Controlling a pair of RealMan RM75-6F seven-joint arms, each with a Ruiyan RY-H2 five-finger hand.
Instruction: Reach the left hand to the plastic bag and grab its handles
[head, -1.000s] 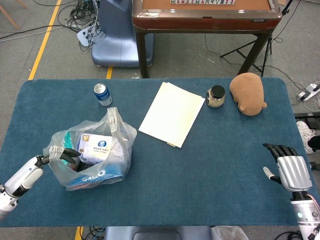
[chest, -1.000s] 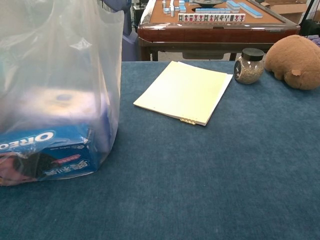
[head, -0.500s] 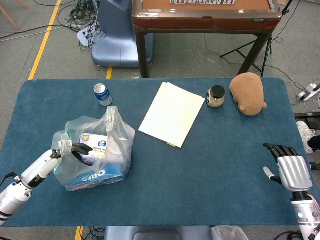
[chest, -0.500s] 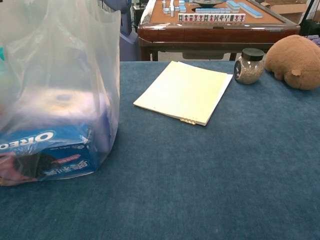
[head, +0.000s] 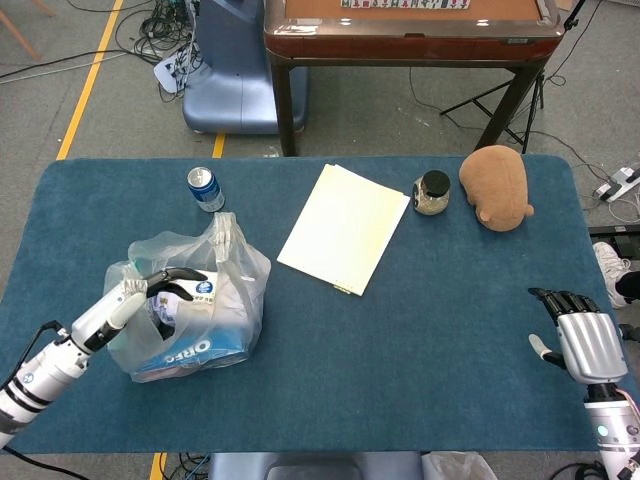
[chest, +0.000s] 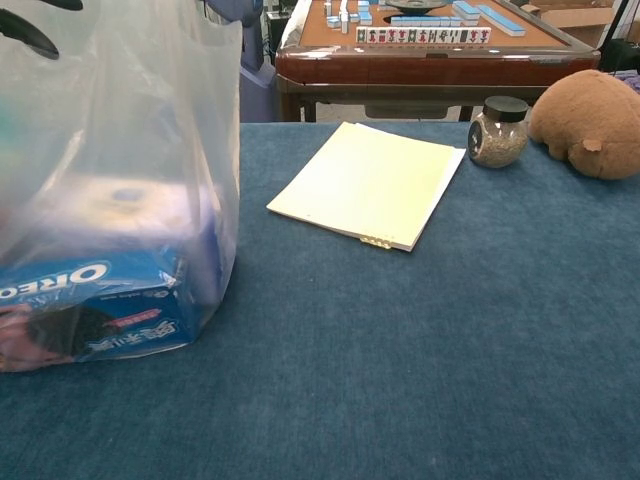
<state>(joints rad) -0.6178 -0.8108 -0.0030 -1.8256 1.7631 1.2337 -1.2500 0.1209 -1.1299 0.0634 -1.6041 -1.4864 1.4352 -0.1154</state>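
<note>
A clear plastic bag (head: 205, 310) stands on the left of the blue table and holds an Oreo box (chest: 95, 305) and other packets. Its handles (head: 226, 238) stick up at the bag's far side, a little toward the can. My left hand (head: 160, 285) hovers over the bag's near left part, fingers spread and extended to the right, holding nothing. In the chest view only dark fingertips (chest: 28, 30) show at the top left in front of the bag (chest: 130, 150). My right hand (head: 580, 335) hovers open at the table's right edge.
A blue can (head: 205, 188) stands just behind the bag. A yellow notepad (head: 343, 227) lies mid-table, with a small jar (head: 432, 192) and a brown plush toy (head: 496, 186) to its right. A mahjong table (head: 410, 30) stands beyond the far edge.
My left arm has swung rightward over the bag, its fingers reaching farther toward the handles. The bag shifted slightly. The right hand has stayed put.
</note>
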